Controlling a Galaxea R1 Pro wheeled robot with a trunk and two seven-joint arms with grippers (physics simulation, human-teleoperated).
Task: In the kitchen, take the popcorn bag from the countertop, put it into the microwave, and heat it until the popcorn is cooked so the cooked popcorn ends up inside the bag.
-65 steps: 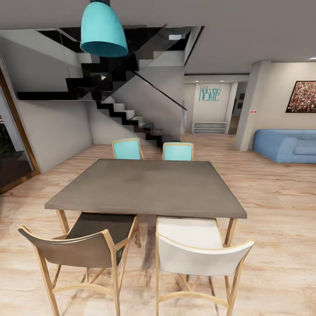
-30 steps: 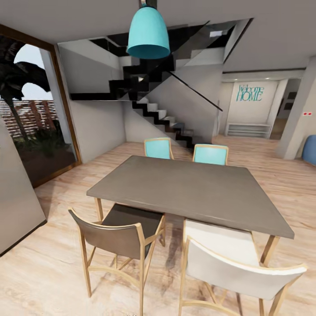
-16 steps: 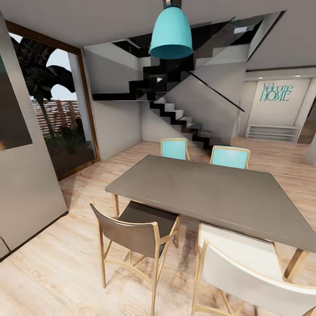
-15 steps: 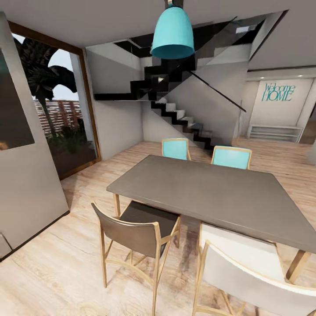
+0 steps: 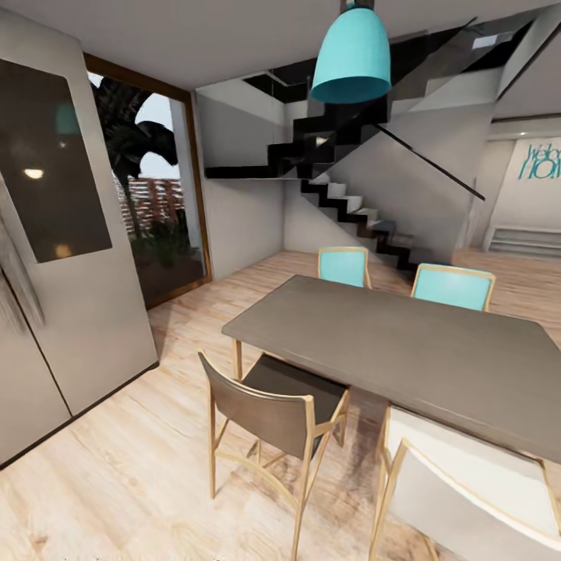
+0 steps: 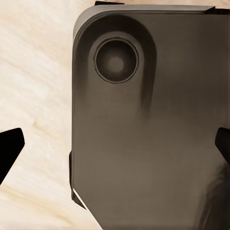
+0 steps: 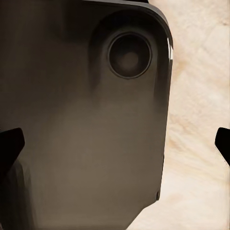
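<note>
Head view looked across a dining room, not a kitchen: a grey table [image 5: 405, 351] stood on the wood floor [image 5: 140, 467] with a brown chair [image 5: 269, 417] and a white chair [image 5: 460, 487] tucked in on the near side and two teal chairs [image 5: 343, 265] on the far side, under a teal lamp [image 5: 352, 54]. A black stair [image 5: 351, 199] climbed behind, and a glass door [image 5: 160, 210] opened on a garden. At the left stood a tall pale fridge [image 5: 70, 312] with a dark panel. No bag, countertop or microwave could be seen, so I judged the robot was in transit and the kitchen had yet to be found.

Both wrist views looked straight down, which suggests the arms hung folded at the sides for travel. Left wrist view showed a dark rounded base [image 6: 143, 120] of the robot over pale flooring, with the left gripper [image 6: 115, 146] fingertips [image 6: 9, 143] at opposite edges, well apart and holding nothing. Right wrist view mirrored this: the right gripper [image 7: 115, 143] tips [image 7: 9, 141] were likewise spread wide and empty. These gave the grippers' state, which the head view did not, while only the head view told what room this was
</note>
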